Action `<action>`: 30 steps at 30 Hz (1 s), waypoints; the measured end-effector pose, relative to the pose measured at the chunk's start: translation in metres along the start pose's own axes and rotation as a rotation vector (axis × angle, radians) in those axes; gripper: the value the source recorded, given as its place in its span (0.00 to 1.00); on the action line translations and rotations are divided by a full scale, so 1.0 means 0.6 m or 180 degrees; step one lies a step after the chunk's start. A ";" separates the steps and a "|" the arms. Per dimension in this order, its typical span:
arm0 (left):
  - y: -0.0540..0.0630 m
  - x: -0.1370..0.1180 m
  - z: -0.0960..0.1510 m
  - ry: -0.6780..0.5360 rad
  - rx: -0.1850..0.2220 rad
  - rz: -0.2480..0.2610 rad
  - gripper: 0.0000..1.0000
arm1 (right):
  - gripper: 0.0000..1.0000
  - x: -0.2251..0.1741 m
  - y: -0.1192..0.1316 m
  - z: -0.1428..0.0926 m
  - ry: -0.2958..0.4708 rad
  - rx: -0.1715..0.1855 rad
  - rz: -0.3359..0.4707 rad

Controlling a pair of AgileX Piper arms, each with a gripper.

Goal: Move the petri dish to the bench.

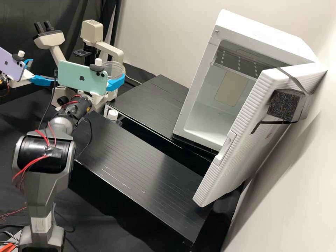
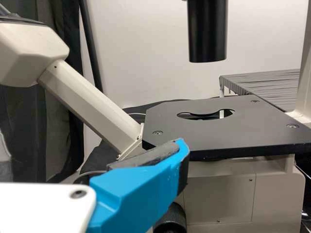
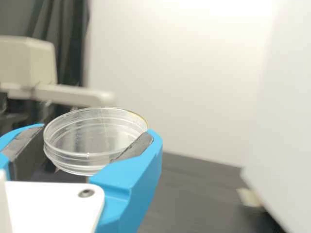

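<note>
Petri dish (image 3: 92,141): between the pads of my right gripper (image 1: 117,75), held off the bench, ten to eleven o'clock in the high view
Right jaws: closed on the dish's sides
Right arm (image 1: 45,182): extended towards one o'clock from its base
Left gripper (image 1: 42,72): fingers parted, ten o'clock

Probably one microscope (image 1: 91,31) across all views

Petri dish (image 3: 92,141) clear, glossy; door (image 1: 243,120) ribbed plastic; block (image 1: 282,105) rough foam; curtain (image 1: 73,12) matt cloth; benchtop (image 1: 136,159) sheeny.
</note>
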 end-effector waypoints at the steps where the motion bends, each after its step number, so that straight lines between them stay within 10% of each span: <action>1: 0.000 0.000 0.000 0.0000 0.0000 0.0000 1.00 | 0.00 -0.014 0.004 0.006 -0.0006 -0.0013 0.0028; 16: 0.000 0.000 0.000 0.0000 0.0000 0.0000 1.00 | 0.00 -0.174 0.032 0.109 -0.0377 -0.0185 0.0049; 30: 0.000 0.000 0.000 0.0000 0.0000 0.0000 1.00 | 0.00 -0.289 0.028 0.192 -0.0744 -0.0071 -0.0115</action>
